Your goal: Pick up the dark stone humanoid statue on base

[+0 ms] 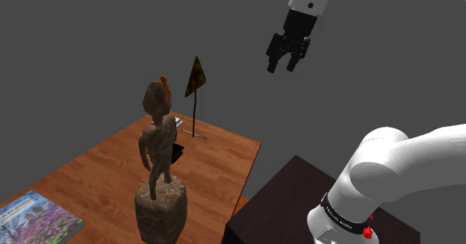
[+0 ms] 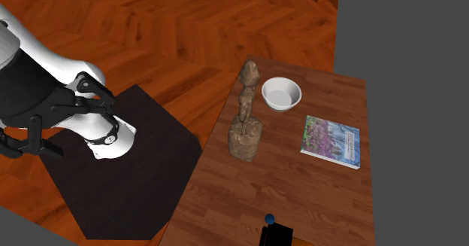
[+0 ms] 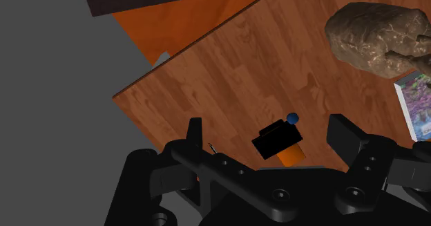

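Currently | claw (image 1: 282,66) wide, empty, high at 2 o'clock of statue (image 1: 158,153), shoulder view | statue upright near tabletop (image 1: 216,160) edge | risk: tall figure, glancing head contact likely topples it

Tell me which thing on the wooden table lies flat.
The purple-and-blue illustrated book, flat on the tabletop. The brown stone humanoid statue stands upright on its base, the white round bowl has raised walls, and the thin-poled pennant rises upright.
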Available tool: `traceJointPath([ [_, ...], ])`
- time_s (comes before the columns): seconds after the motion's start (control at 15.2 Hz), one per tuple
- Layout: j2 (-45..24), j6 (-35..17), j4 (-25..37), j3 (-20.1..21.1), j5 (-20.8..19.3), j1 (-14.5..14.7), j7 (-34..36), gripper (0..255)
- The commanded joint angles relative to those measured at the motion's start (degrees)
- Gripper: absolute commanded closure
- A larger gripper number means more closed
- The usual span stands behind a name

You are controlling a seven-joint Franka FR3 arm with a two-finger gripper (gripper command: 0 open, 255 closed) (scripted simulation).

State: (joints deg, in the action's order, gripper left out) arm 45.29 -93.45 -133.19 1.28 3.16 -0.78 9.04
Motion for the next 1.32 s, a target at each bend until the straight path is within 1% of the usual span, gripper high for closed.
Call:
traceJointPath([
  [0.0,0.0,0.0,0.0,0.0,0.0,0.0,0.0,0],
  [0.33,2.6,-1.0,-2.3,9.0,4.1,-0.3,14.0,0],
  [0.73,1.2,-2.7,-1.0,20.6,8.9,-1.4,30.9,0],
  [0.99,-2.4,-4.1,2.2,28.7,10.9,-3.4,42.3,0],
  [1.25,-7.8,-5.5,7.3,37.3,11.5,-6.9,53.9,0],
])
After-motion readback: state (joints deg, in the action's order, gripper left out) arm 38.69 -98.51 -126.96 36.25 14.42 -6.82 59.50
